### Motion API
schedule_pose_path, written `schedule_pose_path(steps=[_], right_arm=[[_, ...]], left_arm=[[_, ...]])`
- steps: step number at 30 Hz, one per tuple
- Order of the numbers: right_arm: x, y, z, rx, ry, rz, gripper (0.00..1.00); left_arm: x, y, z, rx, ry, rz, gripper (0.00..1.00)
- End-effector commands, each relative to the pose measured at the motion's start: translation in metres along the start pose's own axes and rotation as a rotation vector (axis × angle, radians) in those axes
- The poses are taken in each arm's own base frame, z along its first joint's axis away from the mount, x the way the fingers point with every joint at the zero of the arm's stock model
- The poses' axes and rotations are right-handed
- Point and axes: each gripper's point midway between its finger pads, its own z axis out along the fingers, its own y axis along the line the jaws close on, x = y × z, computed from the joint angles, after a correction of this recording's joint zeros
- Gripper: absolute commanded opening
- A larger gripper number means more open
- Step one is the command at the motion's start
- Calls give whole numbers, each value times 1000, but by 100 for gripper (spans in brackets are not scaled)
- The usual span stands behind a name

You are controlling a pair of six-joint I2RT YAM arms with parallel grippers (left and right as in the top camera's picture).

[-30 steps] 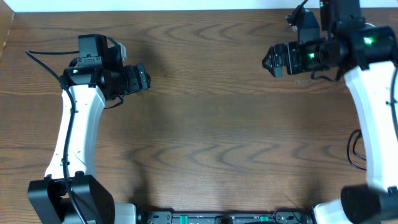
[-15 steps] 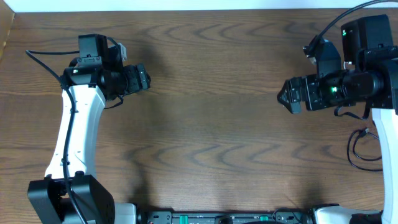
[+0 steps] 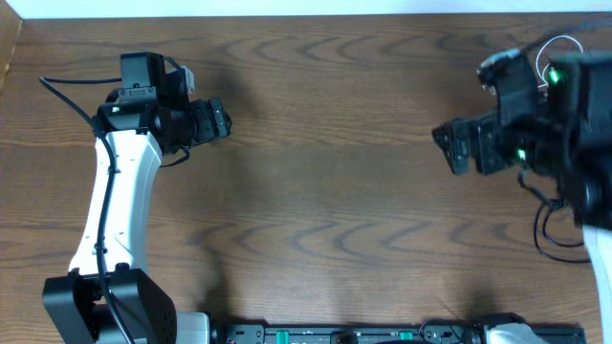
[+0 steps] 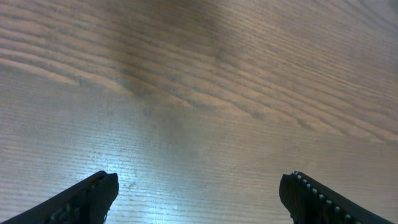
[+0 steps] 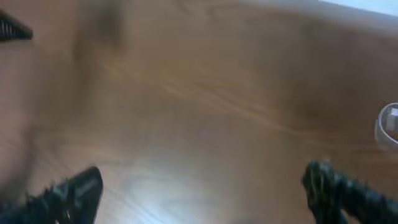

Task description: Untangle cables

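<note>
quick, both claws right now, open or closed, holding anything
left claw: open, holding nothing
right claw: open, holding nothing, though the view is blurred

**Robotics lab bench, overhead view.** You are working at a wood-grain table [image 3: 325,191] fitted with two white-and-black arms — the left arm [image 3: 120,201] and the right arm [image 3: 574,124], the latter blurred. At the near edge runs a black base rail [image 3: 335,335] with green fittings. A green light [image 3: 553,75] glows on the right arm. Both wrist views show you the same wood surface — a white strip [image 3: 239,8] borders the far edge.
</note>
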Motion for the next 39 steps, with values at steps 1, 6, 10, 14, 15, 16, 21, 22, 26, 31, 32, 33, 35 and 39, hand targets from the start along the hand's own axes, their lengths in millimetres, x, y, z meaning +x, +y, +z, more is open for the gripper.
schedule_pose_path(steps=[1, 6, 10, 14, 15, 16, 21, 22, 26, 31, 32, 33, 35, 39], right_arm=[[21, 1, 5, 19, -95, -114, 99], [55, 1, 20, 38, -213, -156, 99], [78, 3, 20, 71, -418, -206, 99], [93, -1, 27, 115, -569, -237, 99], [96, -2, 30, 125, -597, -241, 99], [102, -4, 35, 139, -638, -248, 99], [131, -10, 50, 187, -731, -255, 99], [136, -11, 52, 192, -737, -254, 99], [146, -14, 53, 218, -772, -252, 99], [157, -14, 56, 220, -754, -247, 99], [160, -15, 58, 218, -738, -244, 99], [166, -15, 63, 214, -709, -240, 99], [176, -17, 72, 209, -652, -229, 99], [176, -17, 72, 210, -653, -229, 99]], left_arm=[[-4, 0, -3, -2, -12, -5, 89], [-4, 0, -3, -2, -12, -5, 88], [-4, 0, -3, -2, -12, -5, 88], [-4, 0, -3, -2, -12, -5, 89], [-4, 0, -3, -2, -12, -5, 88], [-4, 0, -3, -2, -12, -5, 89], [-4, 0, -3, -2, -12, -5, 89], [-4, 0, -3, -2, -12, -5, 89], [-4, 0, -3, -2, -12, -5, 89], [-4, 0, -3, -2, -12, -5, 89], [-4, 0, -3, -2, -12, -5, 89], [-4, 0, -3, -2, -12, -5, 89], [-4, 0, -3, -2, -12, -5, 89], [-4, 0, -3, -2, -12, -5, 89]])
